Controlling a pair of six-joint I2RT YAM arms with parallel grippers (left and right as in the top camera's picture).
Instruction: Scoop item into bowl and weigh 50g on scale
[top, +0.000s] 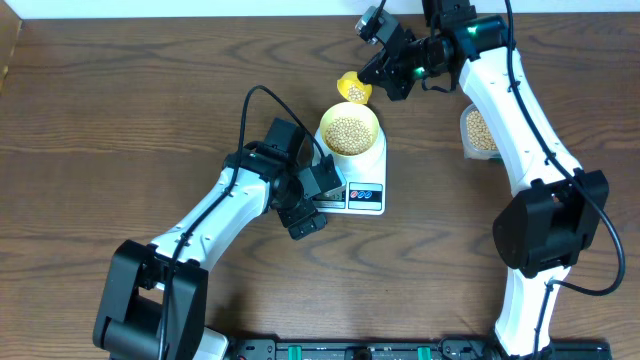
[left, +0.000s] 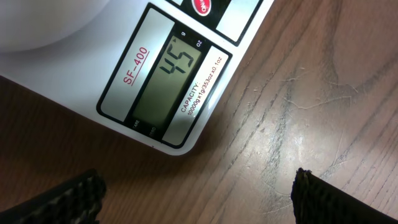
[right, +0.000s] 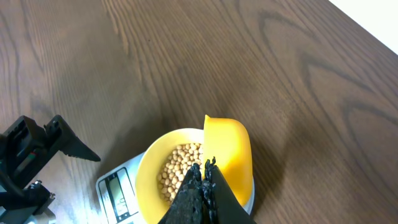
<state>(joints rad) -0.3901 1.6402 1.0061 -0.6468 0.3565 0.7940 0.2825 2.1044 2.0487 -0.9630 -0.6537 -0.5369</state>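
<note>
The small round tan beans (top: 348, 133) lie heaped in the pale yellow-green round bowl (top: 322, 128), which stands on the platform of the white digital kitchen scale (top: 366, 196). The grey LCD display (left: 168, 78) reads 45, so by that figure about five grams are wanting. The right gripper (right: 204, 180) is clenched on the yellow plastic scoop (top: 353, 89), held at the bowl's far rim and apparently carrying beans. The left gripper (top: 315, 203), fingers spread and empty, hovers beside the display. A small top-up is judged outstanding.
</note>
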